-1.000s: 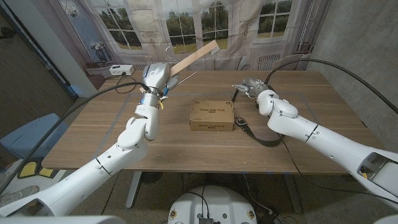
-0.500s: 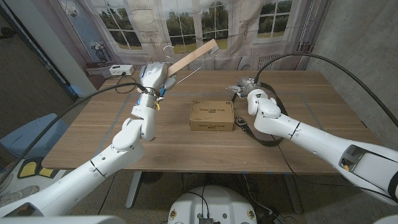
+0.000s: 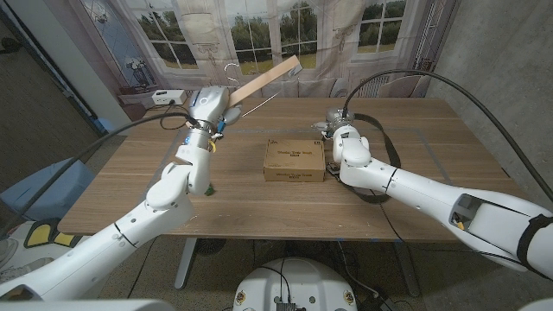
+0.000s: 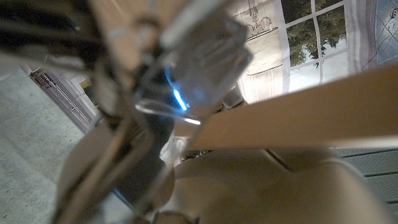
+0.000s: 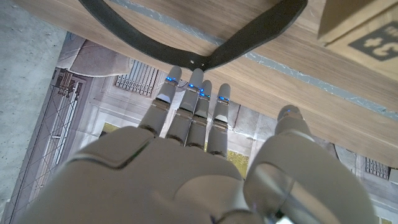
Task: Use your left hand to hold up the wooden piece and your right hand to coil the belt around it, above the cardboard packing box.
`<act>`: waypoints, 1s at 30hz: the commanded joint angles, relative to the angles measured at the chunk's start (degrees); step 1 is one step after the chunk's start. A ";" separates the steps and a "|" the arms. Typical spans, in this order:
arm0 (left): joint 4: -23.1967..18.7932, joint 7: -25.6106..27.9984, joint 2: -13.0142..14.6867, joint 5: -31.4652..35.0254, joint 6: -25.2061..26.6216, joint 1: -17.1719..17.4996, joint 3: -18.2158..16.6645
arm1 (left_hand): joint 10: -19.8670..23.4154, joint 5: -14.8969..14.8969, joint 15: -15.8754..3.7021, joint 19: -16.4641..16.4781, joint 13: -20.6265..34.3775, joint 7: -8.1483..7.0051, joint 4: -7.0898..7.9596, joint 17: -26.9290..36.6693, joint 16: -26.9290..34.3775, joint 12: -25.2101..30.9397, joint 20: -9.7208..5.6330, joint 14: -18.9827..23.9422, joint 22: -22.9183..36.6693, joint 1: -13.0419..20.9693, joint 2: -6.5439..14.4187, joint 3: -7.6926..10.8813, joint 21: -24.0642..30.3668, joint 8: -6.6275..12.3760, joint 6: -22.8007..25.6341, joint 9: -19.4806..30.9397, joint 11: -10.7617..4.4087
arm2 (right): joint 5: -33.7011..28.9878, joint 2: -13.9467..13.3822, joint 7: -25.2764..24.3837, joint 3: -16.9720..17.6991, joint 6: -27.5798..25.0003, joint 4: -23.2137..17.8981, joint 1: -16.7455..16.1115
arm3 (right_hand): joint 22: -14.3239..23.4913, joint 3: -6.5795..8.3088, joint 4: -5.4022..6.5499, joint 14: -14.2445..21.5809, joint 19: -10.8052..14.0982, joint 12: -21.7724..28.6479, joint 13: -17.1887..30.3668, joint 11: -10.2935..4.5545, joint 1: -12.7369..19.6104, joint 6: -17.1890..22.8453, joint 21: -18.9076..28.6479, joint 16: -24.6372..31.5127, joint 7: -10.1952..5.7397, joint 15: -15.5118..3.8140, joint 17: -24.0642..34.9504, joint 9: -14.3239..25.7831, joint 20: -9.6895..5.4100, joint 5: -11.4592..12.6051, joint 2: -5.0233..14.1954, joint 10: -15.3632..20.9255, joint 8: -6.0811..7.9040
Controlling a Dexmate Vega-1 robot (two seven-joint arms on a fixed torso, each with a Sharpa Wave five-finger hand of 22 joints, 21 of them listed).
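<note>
A robot stands at a wooden table (image 3: pixel 259 199) with both arms reaching forward. Its left hand (image 3: pixel 210 105) is raised above the table's far left part and grips one end of a long, flat wooden piece (image 3: pixel 268 78). The piece slants up and away toward the middle, its free end high in front of a backdrop printed with windows. In the left wrist view the pale plank (image 4: pixel 298 118) crosses close to the camera, but the fingers there are too blurred to describe.

A small cardboard packing box (image 3: pixel 295 161) sits closed near the table's middle. The wooden piece is off to the box's left and behind it, not above it.

The right hand (image 3: pixel 338 130) hovers just beyond the box's right far corner. In the right wrist view its fingers (image 5: pixel 193 109) are stretched out straight, close side by side, thumb set apart, and they hold nothing. Their tips point at a dark belt (image 5: pixel 186 46) that arches in a loop over the tabletop. In the head view the belt (image 3: pixel 367 192) trails across the table to the right of the box, buckle end just beside it.

As for progress: the wood is lifted, so the holding half looks done. The belt is not yet picked up, and no turn is wound round the wood. Grasping, carrying over the box and coiling all appear to remain.
</note>
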 commanded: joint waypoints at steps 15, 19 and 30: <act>-3.79 -13.69 5.55 3.27 -1.08 -1.39 -0.59 | -1.34 0.21 0.04 -0.79 0.17 1.76 -0.01 -0.35 0.14 0.25 -3.38 -0.45 -0.80 -1.28 -0.24 1.01 1.06 0.86 0.99 -0.34 -0.61 | -2.32 4.47 2.86 -6.50 -4.44 9.78 4.37 | 0.02 -0.47 -0.05 0.31 0.84 -0.18 0.52 0.27 1.10 -0.10 0.42 1.16 0.59 -0.41 1.17 0.38 -1.43 0.83 0.15 -0.47 -0.39; -3.95 -13.53 5.39 3.51 -1.35 -1.05 -0.91 | -1.31 0.24 0.00 -0.92 0.17 1.80 -0.01 -0.47 0.12 0.28 -3.37 -0.44 -0.83 -1.42 -0.27 1.19 1.39 1.02 0.92 -0.46 -0.56 | -1.84 5.08 5.34 -7.82 -5.14 11.48 5.68 | 0.01 -0.54 -0.02 0.23 0.84 -0.34 0.56 0.30 1.23 -0.31 0.38 1.26 0.68 -0.48 1.38 0.39 -1.45 0.89 0.18 -0.86 -0.55; -4.54 -13.26 5.28 4.29 -1.81 -0.03 -1.76 | -1.34 0.30 0.01 -1.03 0.17 1.88 0.01 -0.50 0.24 0.26 -3.37 -0.44 -1.21 -1.70 -0.37 1.47 1.75 1.37 0.90 -0.62 -0.51 | -0.12 6.49 8.69 -10.75 -4.47 15.46 8.22 | 0.01 -1.00 0.84 -1.03 0.04 -0.77 0.74 -0.02 0.54 -0.30 -0.04 1.19 0.26 -0.64 2.24 0.44 -1.09 1.06 0.85 -1.82 -0.87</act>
